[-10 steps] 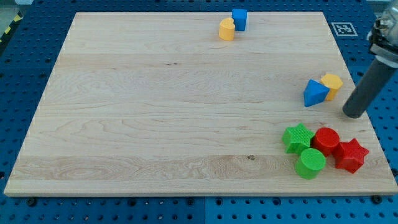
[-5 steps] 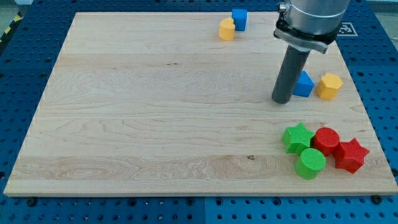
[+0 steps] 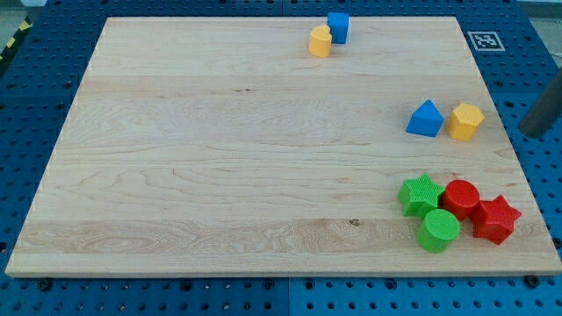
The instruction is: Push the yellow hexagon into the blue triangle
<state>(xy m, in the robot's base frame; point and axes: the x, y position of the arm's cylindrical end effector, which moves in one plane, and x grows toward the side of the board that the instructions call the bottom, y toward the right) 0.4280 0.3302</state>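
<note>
- My tip [image 3: 533, 132] has swung from left of the blue triangle [image 3: 426, 119] to the view's right edge.
- Yellow hexagon [image 3: 465, 121] and triangle sit just beside each other.
- No end effector jaws: just a rod.

Hexagon [image 3: 465, 121]: you see plain yellow, a shade darker on its side faces.
Triangle [image 3: 426, 119]: solid blue, its lit face a little lighter.
Cube [image 3: 338, 27]: you get the same blue, at the view's top.
Yellow block [image 3: 320, 41]: orange-yellow, no markings; its shape is unclear.
Green star [image 3: 421, 194]: bright green.
Green cylinder [image 3: 437, 230]: bright green with fine ribbing on its wall.
Red cylinder [image 3: 460, 198]: you see plain red.
Red star [image 3: 495, 219]: the same red.
Board [image 3: 219, 158]: pale wood with faint horizontal grain and a few small dark flecks.
Base [image 3: 35, 79]: blue, dotted with a regular grid of dark holes.
Tag [image 3: 481, 40]: you see a black-and-white square pattern.
My tip [image 3: 532, 132]: dark grey, at the view's right edge.
</note>
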